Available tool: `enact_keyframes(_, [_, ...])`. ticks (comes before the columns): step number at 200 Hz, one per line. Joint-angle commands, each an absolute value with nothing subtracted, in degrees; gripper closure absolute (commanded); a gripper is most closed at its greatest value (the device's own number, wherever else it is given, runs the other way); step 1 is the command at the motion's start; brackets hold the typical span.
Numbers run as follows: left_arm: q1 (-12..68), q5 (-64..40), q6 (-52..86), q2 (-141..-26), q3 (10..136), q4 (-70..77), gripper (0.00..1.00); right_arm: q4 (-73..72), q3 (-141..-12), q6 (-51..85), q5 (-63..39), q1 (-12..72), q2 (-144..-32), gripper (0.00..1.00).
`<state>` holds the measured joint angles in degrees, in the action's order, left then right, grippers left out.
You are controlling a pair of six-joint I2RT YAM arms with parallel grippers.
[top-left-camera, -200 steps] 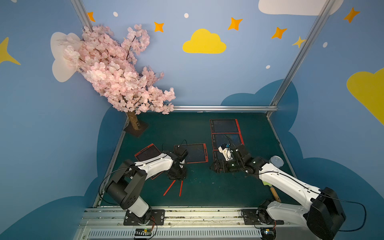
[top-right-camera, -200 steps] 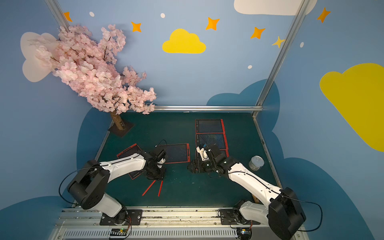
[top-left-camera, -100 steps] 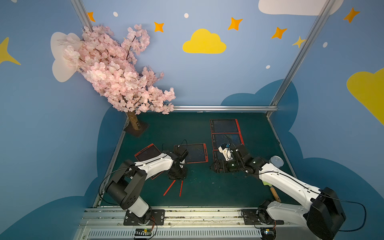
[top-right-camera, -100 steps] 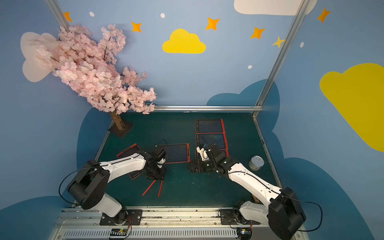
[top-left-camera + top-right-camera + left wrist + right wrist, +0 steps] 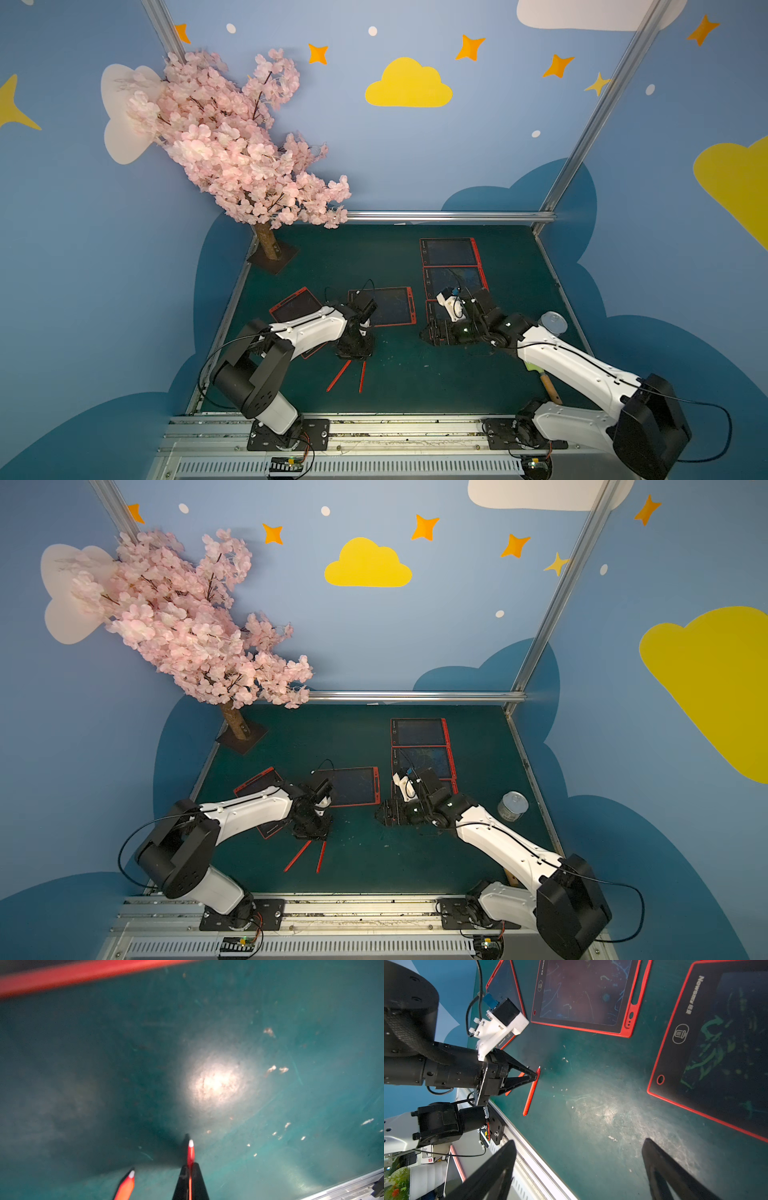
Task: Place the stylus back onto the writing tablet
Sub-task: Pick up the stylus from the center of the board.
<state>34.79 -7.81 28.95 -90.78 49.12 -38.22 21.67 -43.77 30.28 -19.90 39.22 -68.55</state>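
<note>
- In both top views, a green surface (image 5: 415,386) is sitting inside blue walls painted with clouds and stars.
- The left tool (image 5: 358,356) is pointing straight down, at 7 o'clock from the middle writing tablet (image 5: 390,305). Its tips are meeting the far end of a red stylus (image 5: 361,377).
- The stylus is lying off every tablet and running toward 6 o'clock. A second stylus (image 5: 338,376) is lying just beside it at 9 o'clock, angling away.
- A column of tablets (image 5: 451,252) is lying at 3 o'clock from the middle one. The right tool (image 5: 430,334) is reaching over the nearest of them.
- A tilted tablet (image 5: 293,305) is lying partly under the left arm. A tin can (image 5: 513,806) is standing at 3 o'clock from the right tool. A pink blossom tree (image 5: 232,145) is rising from the 10 o'clock corner.
- In the left wrist view, the left tool's black fingers (image 5: 184,1184) are pressing together on the stylus (image 5: 190,1154), whose white tip is poking out past them. The second stylus (image 5: 125,1186) is lying near it. The blurred red edge of a tablet (image 5: 83,974) is crossing the view.
- In the right wrist view, the right tool (image 5: 579,1141) is holding its fingers (image 5: 492,1174) wide apart over bare surface, gripping nothing.
- Across from it, the left tool (image 5: 534,1077) is clamping the stylus (image 5: 530,1095) near its tip. I cannot tell whether the stylus is lifting off the surface.
</note>
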Motion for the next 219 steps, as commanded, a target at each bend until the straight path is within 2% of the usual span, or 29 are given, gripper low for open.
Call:
enact_keyframes(1, [34.93,-5.94,29.62,-92.47,48.88,-38.51,0.97,22.58,-43.93,30.49,-19.34,39.55,-68.9,0.07])
enact_keyframes(27, [34.93,-6.07,29.62,-92.38,48.87,-38.24,0.88,22.63,-43.93,30.5,-19.34,39.51,-68.85,0.06])
enact_keyframes(79, [34.97,-6.07,29.7,-92.68,48.97,-37.97,0.89,22.76,-43.66,30.59,-19.34,39.55,-68.5,0.07])
enact_keyframes(101, [34.9,-5.99,29.88,-92.85,48.96,-37.88,0.94,22.76,-43.26,30.67,-19.16,39.55,-68.21,0.07])
enact_keyframes(135, [34.98,-5.99,30.04,-92.9,49.15,-38.01,0.97,23.03,-43.23,30.59,-18.98,39.55,-68.02,0.07])
enact_keyframes(173, [35.28,-5.54,30.37,-92.77,49.13,-38.22,0.97,22.94,-43.24,30.67,-18.98,39.56,-68.03,0.07])
enact_keyframes(219, [35.98,-4.94,30.82,-93.59,49.31,-38.06,0.92,22.94,-43.28,30.77,-19.07,39.55,-68.03,0.07])
